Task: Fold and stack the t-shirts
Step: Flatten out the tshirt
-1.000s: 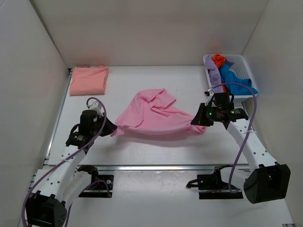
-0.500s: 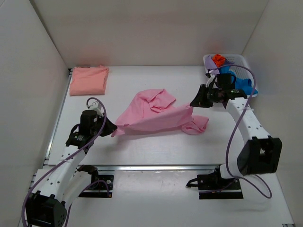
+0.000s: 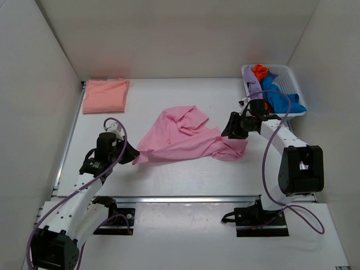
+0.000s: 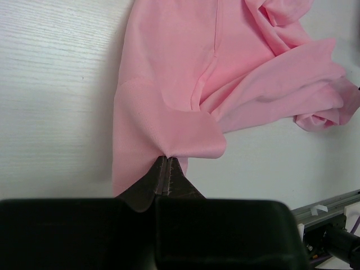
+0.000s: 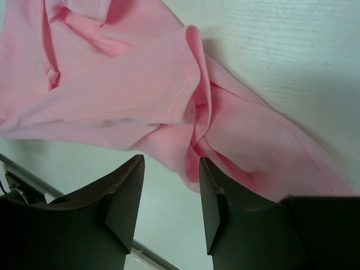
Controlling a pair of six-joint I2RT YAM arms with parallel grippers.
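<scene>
The light pink t-shirt lies crumpled across the middle of the table. My left gripper is shut on its left corner, and the left wrist view shows the jaws pinched on a fold of the pink cloth. My right gripper is open and empty, just over the shirt's bunched right end. In the right wrist view its fingers straddle an edge of the pink cloth without closing on it. The salmon-peach t-shirt lies folded at the far left corner.
A white lattice basket at the far right holds blue, orange and purple clothes. White walls enclose the table on three sides. A metal rail runs along the near edge in front of the arm bases.
My right gripper has let go of the shirt's right end, which dropped and bunched on the table. The right arm swung back and now sits open over it. The left gripper keeps its hold.
</scene>
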